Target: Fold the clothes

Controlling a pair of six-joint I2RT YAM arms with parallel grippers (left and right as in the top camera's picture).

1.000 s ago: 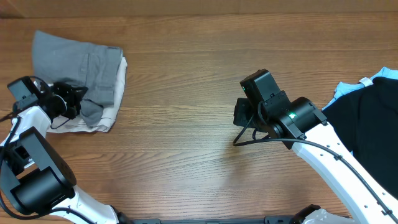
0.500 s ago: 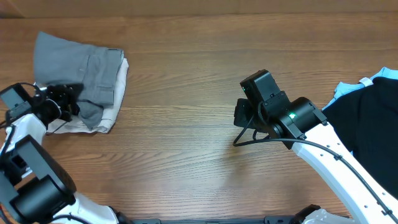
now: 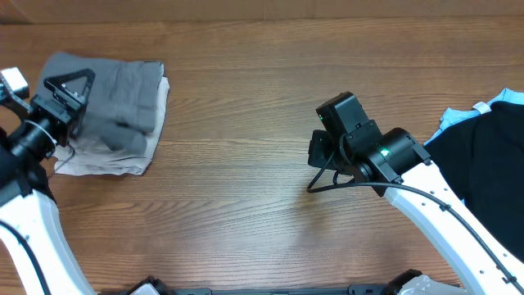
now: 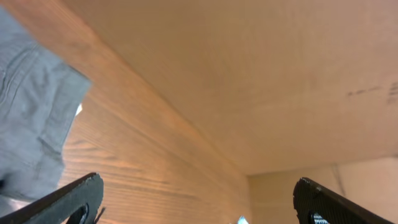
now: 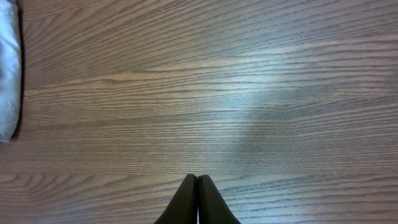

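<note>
The grey shorts [image 3: 115, 97] lie folded at the table's far left, on top of a cream garment. In the left wrist view their grey cloth [image 4: 28, 124] fills the left edge. My left gripper [image 3: 64, 97] hovers over the shorts' left edge, tilted up. Its jaws stand wide apart with nothing between them, and only the fingertips [image 4: 69, 200] show in the left wrist view. My right gripper [image 3: 316, 154] is at mid-table, far from the shorts. Its fingers [image 5: 189, 200] are pressed together over bare wood and hold nothing.
Cream shorts [image 3: 102, 162] stick out under the grey pair. A black garment with light-blue trim [image 3: 491, 156] lies at the right edge. A pale edge of cloth [image 5: 7, 68] shows at the left of the right wrist view. A cardboard wall [image 4: 249, 74] stands behind the table.
My left gripper has opened, let go of the grey shorts and lifted up and back to the left. The grey cloth is still settling. The right arm has not moved.
</note>
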